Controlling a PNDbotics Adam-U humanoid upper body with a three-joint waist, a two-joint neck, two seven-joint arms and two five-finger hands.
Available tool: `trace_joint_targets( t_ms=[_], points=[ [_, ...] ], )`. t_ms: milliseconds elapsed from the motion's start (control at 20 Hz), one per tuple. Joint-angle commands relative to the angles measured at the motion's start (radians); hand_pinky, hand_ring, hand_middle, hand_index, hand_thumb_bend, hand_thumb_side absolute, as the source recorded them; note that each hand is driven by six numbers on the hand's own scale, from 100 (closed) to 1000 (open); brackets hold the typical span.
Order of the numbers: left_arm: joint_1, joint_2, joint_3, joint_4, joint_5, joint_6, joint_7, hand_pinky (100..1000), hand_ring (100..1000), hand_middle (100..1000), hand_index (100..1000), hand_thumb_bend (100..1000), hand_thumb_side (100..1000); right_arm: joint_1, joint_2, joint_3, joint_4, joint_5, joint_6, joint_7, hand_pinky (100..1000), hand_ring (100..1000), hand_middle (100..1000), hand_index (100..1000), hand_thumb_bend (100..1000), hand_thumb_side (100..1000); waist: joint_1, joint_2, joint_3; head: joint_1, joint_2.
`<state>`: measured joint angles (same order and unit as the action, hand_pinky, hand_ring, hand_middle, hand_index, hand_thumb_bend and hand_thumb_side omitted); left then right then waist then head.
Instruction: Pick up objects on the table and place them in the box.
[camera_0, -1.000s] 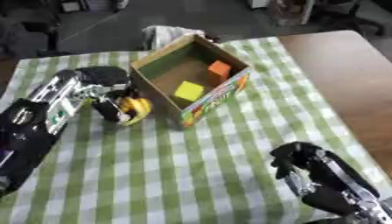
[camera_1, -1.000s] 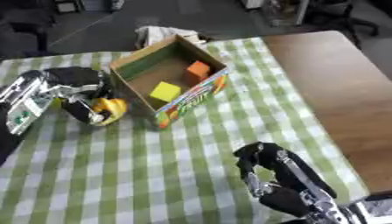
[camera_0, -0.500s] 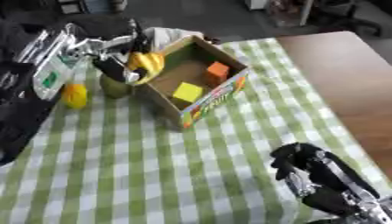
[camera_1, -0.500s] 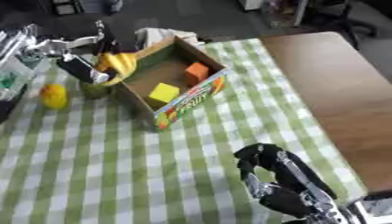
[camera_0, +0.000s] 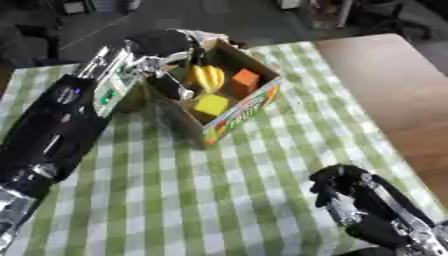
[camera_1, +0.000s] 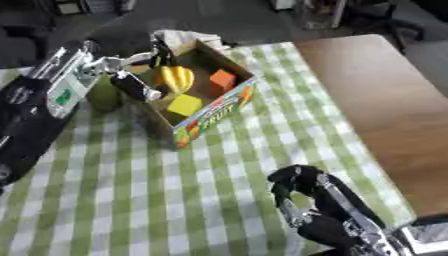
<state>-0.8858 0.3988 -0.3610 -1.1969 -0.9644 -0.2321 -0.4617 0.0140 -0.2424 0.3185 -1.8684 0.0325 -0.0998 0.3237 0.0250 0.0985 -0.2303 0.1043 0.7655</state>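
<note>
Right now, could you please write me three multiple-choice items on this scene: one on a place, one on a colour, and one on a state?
1. Where is the banana?
A. Over the open box, at the left hand
B. On the bare wood at the right
C. Under the right hand

2. What colour is the cloth?
A. Plain blue
B. Green and white check
C. Red stripes

3. What state is the right hand in?
A. Pinching a block
B. Fingers curled, holding nothing
C. Flat on the box

Answers:
1. A, the banana shows inside the box's outline beside the left hand's fingers.
2. B, green and white squares cover the table.
3. B, it sits near the lower right, apart from every object, with its fingers bent inward.
</note>
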Motion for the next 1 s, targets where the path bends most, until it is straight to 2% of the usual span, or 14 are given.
trace_joint_targets(
  t_ms=[50, 250, 500, 750, 1000],
  points=[
    [-0.020, -0.003, -0.007, 0.006, -0.025, -0.006, 0.017, 691, 627, 684, 849, 320, 295, -0.007, -0.005, -0.001, -0.012, 0.001, -0.002, 0.003, 693, 466, 522, 689, 100, 341, -0.004, -0.010, -0.001, 0.002, 0.005],
    [-0.011, -0.003, -0.008, 0.021, -0.051, -0.004, 0.021, 706, 656, 723, 873, 355, 310, -0.006, -0.004, -0.001, -0.011, 0.002, -0.002, 0.003, 693, 466, 522, 689, 100, 342, -0.003, -0.011, 0.002, -0.001, 0.005],
    [-0.001, 0.026, 0.011, 0.004, -0.036, 0.008, 0.026, 705, 657, 723, 871, 302, 286, -0.004, -0.004, -0.003, -0.010, 0.004, -0.002, 0.001, 692, 466, 522, 688, 100, 343, -0.003, -0.012, 0.006, -0.006, 0.005],
    [0.014, 0.118, 0.068, -0.077, 0.044, 0.052, 0.041, 706, 654, 708, 862, 263, 257, -0.001, -0.005, -0.008, -0.008, 0.006, -0.003, -0.003, 692, 466, 522, 688, 100, 344, -0.001, -0.014, 0.018, -0.017, 0.005],
    [0.056, 0.238, 0.134, -0.068, 0.087, 0.105, 0.003, 726, 677, 735, 874, 313, 283, 0.002, -0.009, -0.012, -0.006, 0.009, -0.004, -0.007, 693, 466, 522, 688, 100, 345, 0.005, -0.018, 0.034, -0.025, 0.005]
  ],
)
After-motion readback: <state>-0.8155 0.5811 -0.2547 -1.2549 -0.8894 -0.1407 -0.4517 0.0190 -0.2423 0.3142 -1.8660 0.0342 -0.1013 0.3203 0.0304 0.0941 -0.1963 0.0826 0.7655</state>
